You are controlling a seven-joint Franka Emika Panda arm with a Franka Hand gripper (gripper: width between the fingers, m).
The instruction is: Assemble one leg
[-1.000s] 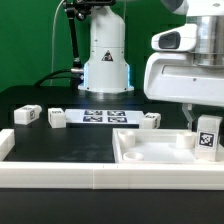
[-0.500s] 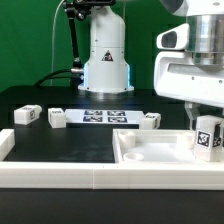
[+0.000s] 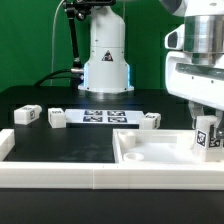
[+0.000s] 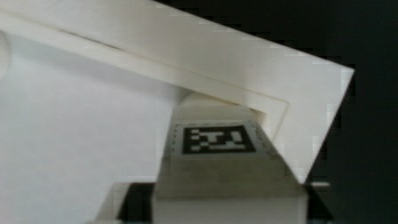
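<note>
My gripper is at the exterior view's right, shut on a leg, a small white block with a black-and-white tag, held upright. The leg hangs over the right corner of the large white square piece, just above or touching it; I cannot tell which. In the wrist view the leg fills the space between the jaws of my gripper, with the white piece's corner behind it. Three more legs lie on the black table: two at the left and one in the middle.
The marker board lies flat in front of the robot base. A white rail runs along the front edge of the table, with a short arm up the left side.
My gripper has turned in place with the leg in it. The other legs and the white square piece have not moved.
</note>
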